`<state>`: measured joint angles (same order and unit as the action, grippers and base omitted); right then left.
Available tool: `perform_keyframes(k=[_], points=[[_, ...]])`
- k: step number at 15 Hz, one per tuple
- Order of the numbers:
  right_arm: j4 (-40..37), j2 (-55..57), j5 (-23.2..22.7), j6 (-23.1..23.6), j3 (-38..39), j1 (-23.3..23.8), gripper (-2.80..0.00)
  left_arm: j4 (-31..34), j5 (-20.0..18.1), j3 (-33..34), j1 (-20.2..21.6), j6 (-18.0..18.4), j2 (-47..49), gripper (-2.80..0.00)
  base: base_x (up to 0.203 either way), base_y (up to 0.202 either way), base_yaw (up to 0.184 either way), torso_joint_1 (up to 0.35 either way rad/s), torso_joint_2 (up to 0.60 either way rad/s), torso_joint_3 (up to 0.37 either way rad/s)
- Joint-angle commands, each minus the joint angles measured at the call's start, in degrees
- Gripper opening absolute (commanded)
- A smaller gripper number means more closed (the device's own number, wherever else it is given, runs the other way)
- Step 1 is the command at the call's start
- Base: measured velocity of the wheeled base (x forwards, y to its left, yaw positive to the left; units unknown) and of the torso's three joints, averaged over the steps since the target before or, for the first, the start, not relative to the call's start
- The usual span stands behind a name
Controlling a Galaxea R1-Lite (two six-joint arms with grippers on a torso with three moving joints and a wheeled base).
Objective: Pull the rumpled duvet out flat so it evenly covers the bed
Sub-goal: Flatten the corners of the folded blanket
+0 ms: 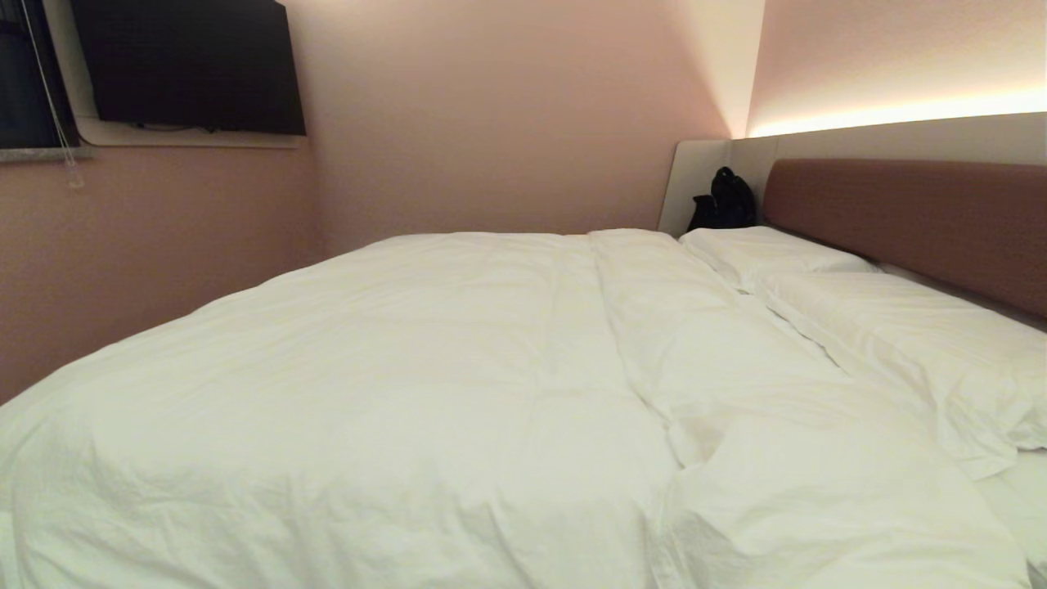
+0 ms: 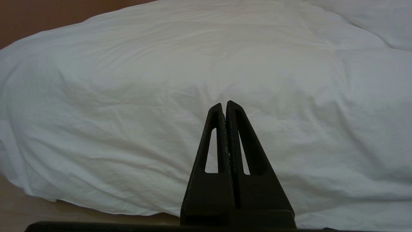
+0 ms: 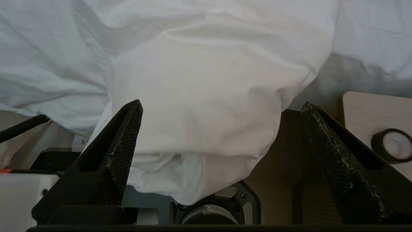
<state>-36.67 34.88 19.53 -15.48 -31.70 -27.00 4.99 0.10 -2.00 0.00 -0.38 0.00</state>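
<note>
The white puffy duvet (image 1: 425, 384) lies spread over most of the bed, whose mauve-brown headboard (image 1: 908, 217) stands at the right. A fold and crease run down it near the pillows. Neither gripper shows in the head view. In the left wrist view my left gripper (image 2: 224, 103) is shut and empty, pointing at the duvet's (image 2: 193, 80) near side above the floor. In the right wrist view my right gripper (image 3: 222, 106) stands wide open before a hanging corner of the duvet (image 3: 206, 106), which sags over the bed's edge without touching its fingers (image 3: 128, 129).
Two white pillows (image 1: 883, 327) lie along the headboard, and a black backpack (image 1: 724, 200) sits in the far corner. A television (image 1: 188, 65) hangs on the left wall. In the right wrist view a wooden bedside top (image 3: 370, 109) holds a tape roll (image 3: 392, 145); my base wheel (image 3: 209, 219) is below.
</note>
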Motion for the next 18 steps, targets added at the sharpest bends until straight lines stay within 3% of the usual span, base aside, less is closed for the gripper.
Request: perform_keyframes(k=[1, 8, 11, 18], points=[[9.2, 14.0, 1.1, -0.5, -2.0, 1.4, 0.00, 0.0, 0.0, 0.0, -0.1, -0.1, 0.0, -2.80, 0.000, 0.000, 0.000, 0.000, 0.00, 0.000], [23.6, 44.3, 0.7, -0.9, -7.0, 9.3, 0.00, 0.0, 0.1, 0.0, 0.0, 0.0, 0.0, -2.80, 0.000, 0.000, 0.000, 0.000, 0.00, 0.000], [28.3, 54.4, -1.8, -0.5, -8.0, 14.0, 0.00, 0.0, 0.0, 0.1, 0.0, -0.1, 0.0, -2.80, 0.000, 0.000, 0.000, 0.000, 0.00, 0.000], [30.2, 51.1, -3.2, -0.5, -6.7, 15.5, 0.00, 0.0, 0.0, 0.1, 0.0, 0.0, 0.0, -2.80, 0.000, 0.000, 0.000, 0.000, 0.00, 0.000]])
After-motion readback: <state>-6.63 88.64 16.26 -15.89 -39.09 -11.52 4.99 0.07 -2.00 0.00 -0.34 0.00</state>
